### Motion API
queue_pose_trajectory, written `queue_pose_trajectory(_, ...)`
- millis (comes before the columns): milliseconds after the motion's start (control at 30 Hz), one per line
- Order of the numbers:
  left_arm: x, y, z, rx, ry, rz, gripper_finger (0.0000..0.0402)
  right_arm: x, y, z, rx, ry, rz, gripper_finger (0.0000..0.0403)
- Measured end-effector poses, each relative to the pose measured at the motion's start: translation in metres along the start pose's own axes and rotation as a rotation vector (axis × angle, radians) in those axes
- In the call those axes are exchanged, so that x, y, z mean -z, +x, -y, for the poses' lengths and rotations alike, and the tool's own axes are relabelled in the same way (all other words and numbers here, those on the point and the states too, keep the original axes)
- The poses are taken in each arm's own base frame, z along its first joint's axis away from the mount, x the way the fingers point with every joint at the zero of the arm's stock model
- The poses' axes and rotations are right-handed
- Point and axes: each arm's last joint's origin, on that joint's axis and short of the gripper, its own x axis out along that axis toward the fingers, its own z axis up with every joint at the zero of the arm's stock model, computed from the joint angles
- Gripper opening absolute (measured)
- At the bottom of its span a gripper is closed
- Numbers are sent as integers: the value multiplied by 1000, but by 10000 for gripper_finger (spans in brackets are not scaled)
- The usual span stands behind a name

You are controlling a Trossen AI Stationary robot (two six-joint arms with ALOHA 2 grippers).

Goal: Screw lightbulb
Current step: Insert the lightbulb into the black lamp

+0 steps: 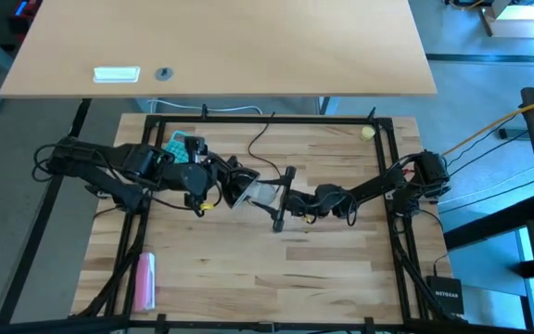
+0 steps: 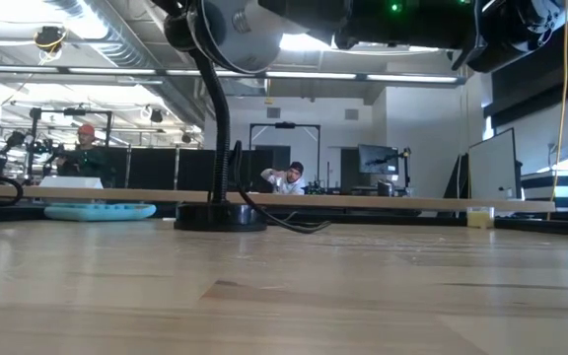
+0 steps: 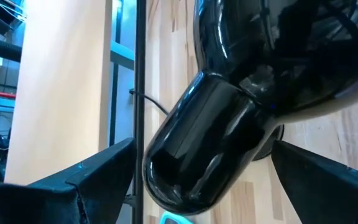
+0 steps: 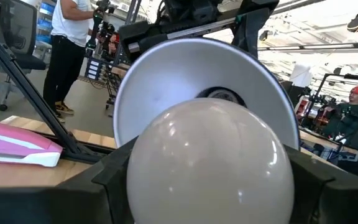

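My left gripper (image 3: 197, 180) is open around the black lamp shade (image 3: 216, 143). My right gripper (image 4: 210, 180) grips the bulb (image 4: 210, 165), white, frosted and round, held just before the shade's white mouth. Pale wood table (image 1: 276, 269); people beyond.

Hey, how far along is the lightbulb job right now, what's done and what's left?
Done: the right gripper is shut on the lightbulb and has it up in front of the lamp shade's white inside, facing the socket. In hand: the left gripper straddles the shade's black neck, open and not yet holding it. Left: the bulb is not yet in the socket, so seating and screwing remain.
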Motion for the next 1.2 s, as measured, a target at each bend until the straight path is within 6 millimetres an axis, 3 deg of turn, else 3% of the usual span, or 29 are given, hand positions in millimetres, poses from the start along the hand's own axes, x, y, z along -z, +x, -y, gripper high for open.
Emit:
queue_pose_trajectory(300,1,5,3,7,30,-42,361,0,0,0,-1,5,-5,269)
queue_pose_trajectory(500,-4,12,8,10,146,-63,361,1,0,0,3,3,-15,269)
queue_pose_trajectory(800,-6,13,9,8,67,-53,361,2,0,0,4,2,-17,269)
queue_pose_trajectory(1200,-5,26,-2,20,125,-77,358,0,6,3,30,12,2,269)
